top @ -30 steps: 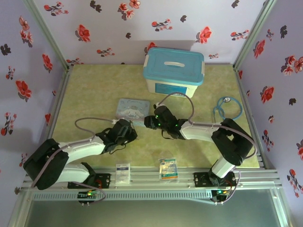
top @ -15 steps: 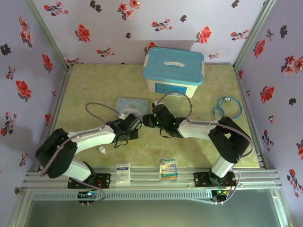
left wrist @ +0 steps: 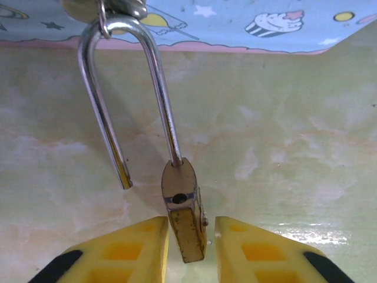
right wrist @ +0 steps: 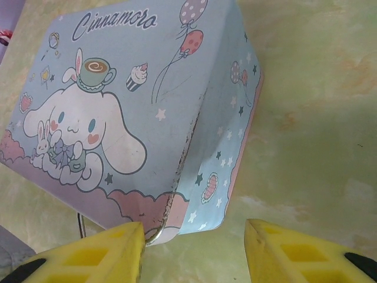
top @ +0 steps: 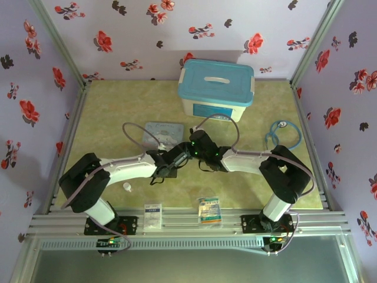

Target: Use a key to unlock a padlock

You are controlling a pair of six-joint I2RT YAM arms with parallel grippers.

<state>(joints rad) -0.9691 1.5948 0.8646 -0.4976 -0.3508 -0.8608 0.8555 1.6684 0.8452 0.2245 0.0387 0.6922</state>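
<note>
The padlock (left wrist: 187, 221) lies in the lower middle of the left wrist view, its brass body pointing down between the left gripper (left wrist: 191, 250). The yellow fingers (left wrist: 132, 250) stand narrow on either side of the body. A sliver of gap shows on the right, so I cannot tell if they are actually pinching it. The shackle (left wrist: 112, 94) arches to the upper left of that frame, hooked through a small metal ring (left wrist: 105, 12) at the tin (left wrist: 247, 20). Its free leg hangs clear of the body, so to my eye the lock is already sprung.

What seems left is getting it off. That calls for a firm hold on the body, then threading the free leg back through the ring without dragging the tin along.

The right gripper (right wrist: 194, 256) sits at the bottom of its own view, fingers spread wide and holding nothing, with the tin's near corner just above the gap. It looks well placed to steady the tin.

From overhead, both grippers meet mid-frame just below the tin (top: 159, 131). Its lid looks closed, so its contents are hidden. The box (top: 216, 88) at upper centre has its blue lid on, and its contents are hidden too.
</note>
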